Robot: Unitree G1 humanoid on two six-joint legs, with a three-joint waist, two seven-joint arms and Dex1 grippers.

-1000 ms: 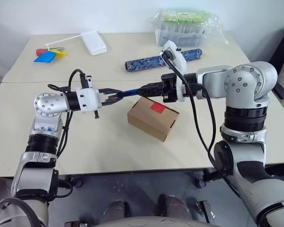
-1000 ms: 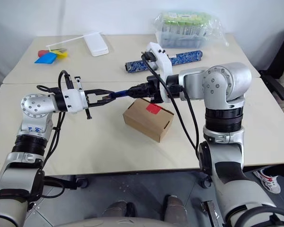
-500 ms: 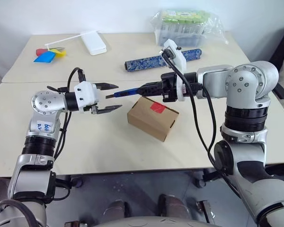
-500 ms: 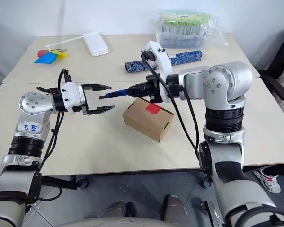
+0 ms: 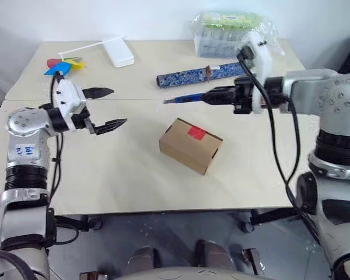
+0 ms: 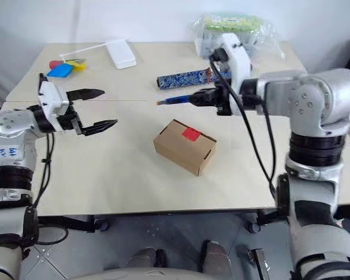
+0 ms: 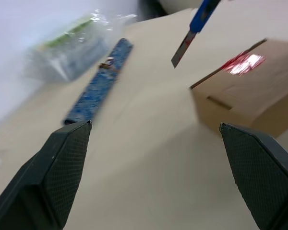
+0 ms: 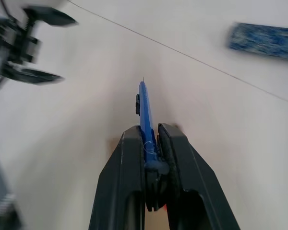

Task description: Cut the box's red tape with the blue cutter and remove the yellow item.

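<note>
Right wrist view shows my right gripper [image 8: 151,143] clamped on the blue cutter [image 8: 145,115], its tip pointing out past the fingers. From the head camera I see that cutter [image 5: 186,98] held in the air behind the box [image 5: 190,145], near the blue patterned roll [image 5: 200,74]. My left gripper [image 5: 105,109] hangs well to the left of the box, fingers spread wide and empty. The box sits closed on the table [image 5: 134,181], red tape [image 5: 196,133] on top.
</note>
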